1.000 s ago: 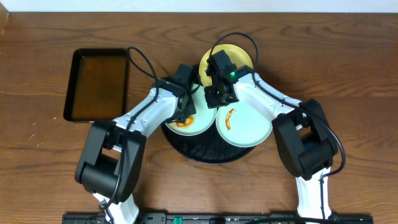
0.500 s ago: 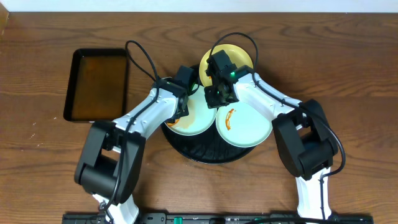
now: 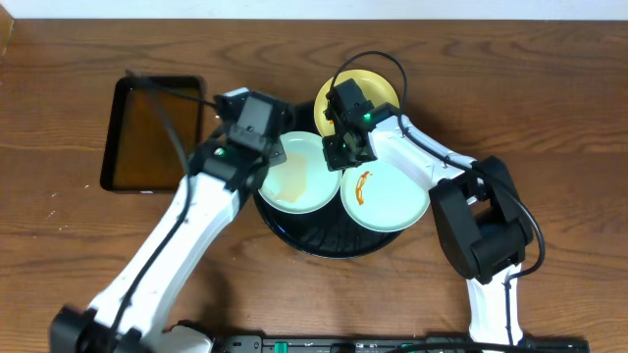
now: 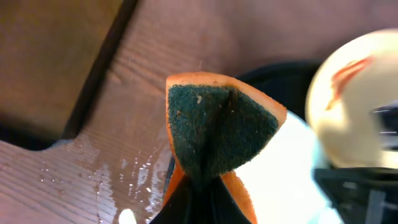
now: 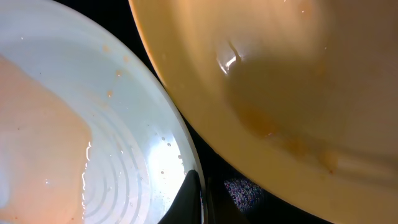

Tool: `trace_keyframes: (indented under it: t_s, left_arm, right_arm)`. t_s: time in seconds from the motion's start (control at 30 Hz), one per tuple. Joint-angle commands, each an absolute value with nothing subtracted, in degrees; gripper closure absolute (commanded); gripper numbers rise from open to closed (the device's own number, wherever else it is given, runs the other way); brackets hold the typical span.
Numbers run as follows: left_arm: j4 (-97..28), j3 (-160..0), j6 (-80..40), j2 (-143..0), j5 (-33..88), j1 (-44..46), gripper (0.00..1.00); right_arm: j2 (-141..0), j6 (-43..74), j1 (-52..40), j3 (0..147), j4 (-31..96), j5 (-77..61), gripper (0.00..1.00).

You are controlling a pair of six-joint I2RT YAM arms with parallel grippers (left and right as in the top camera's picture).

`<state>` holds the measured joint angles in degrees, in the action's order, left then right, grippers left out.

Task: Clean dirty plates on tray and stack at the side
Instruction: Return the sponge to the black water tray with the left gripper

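**A:** The left fingers [image 4: 199, 202] are pinched tight on a folded orange sponge with a dark green scouring face [image 4: 217, 130]. The green side faces the wrist camera, and the fold points away from the fingers.

**B:** And the right fingers [image 5: 193, 196]?

**A:** They are closed on the rim of the left pale mint-white plate. Their tips sit at the dark gap between two plates.

**B:** Where are the plates?

**A:** All three are on the large round glossy black tray [image 3: 319, 238] in the middle of the brown wooden counter [image 3: 549, 108]. The pale yellow round plate [image 3: 378, 90] is at the far edge, partly under the right arm. The left pale mint-white plate [image 3: 304, 181] carries a thin brownish watery film. The right pale mint-white plate [image 3: 392, 201] lies just beside it.

**B:** Is there any sauce?

**A:** A thin orange-brown streak [image 3: 364, 186] runs on the right plate. It is slightly curved, with its length running from the near side to the far side. The yellow plate shows faint orange smudges close up.

**B:** Where is the sponge hanging?

**A:** It is over the strip of counter between the tray and a rectangular black pan of brownish liquid [image 3: 152, 132], and it is not on any plate. The pan's long side also runs near to far. Water drops [image 4: 140, 171] glisten on the wood by the pan's corner.
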<state>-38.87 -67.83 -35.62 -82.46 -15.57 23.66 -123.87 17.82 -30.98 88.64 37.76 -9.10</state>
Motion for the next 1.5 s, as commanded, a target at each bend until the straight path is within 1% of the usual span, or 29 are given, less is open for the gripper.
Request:
trace_keyframes:
  t_s: [0.0, 0.4, 0.57, 0.63, 0.8, 1.0, 1.07, 1.23, 1.47]
  left_arm:
    - [-38.9, -67.8, -36.8, -79.8, -11.8, 23.4, 0.92]
    - [-38.9, -67.8, -35.2, -78.9, -9.2, 23.4, 0.93]
    - [-38.4, -67.8, -34.7, -78.9, -9.3, 23.4, 0.92]
    - [-37.6, -67.8, -32.5, -78.9, -9.9, 22.2, 0.93]
    - [-35.9, -67.8, -31.7, -79.0, -10.0, 14.4, 0.92]
    - [-30.4, -67.8, -31.5, -81.4, -9.6, -1.3, 0.93]
    - [-28.9, -67.8, -31.6, -83.1, -8.9, -4.7, 0.92]
    - [-26.7, -67.8, -31.5, -88.8, -5.7, -9.9, 0.92]
    - [-23.6, -67.8, -31.5, -94.8, -5.5, -14.6, 0.92]
  right_arm:
    - [-124.8, 18.2, -31.6, 88.2, 37.5, -8.9, 0.99]
    - [-124.0, 18.4, -31.6, 88.2, 38.1, -11.9, 0.99]
    - [-121.4, 18.4, -31.6, 88.3, 38.2, -12.1, 0.99]
    - [-119.3, 18.4, -31.6, 88.3, 38.5, -12.1, 0.99]
    - [-116.0, 18.4, -31.6, 88.3, 39.2, -12.3, 0.99]
    - [-113.8, 17.7, -32.6, 88.3, 39.4, -11.6, 0.99]
    - [-113.7, 17.7, -33.2, 88.6, 39.5, -10.1, 0.99]
    - [-112.8, 17.6, -34.3, 89.5, 40.6, -4.2, 0.99]
    - [-109.4, 17.3, -34.5, 93.1, 47.5, 8.5, 0.99]
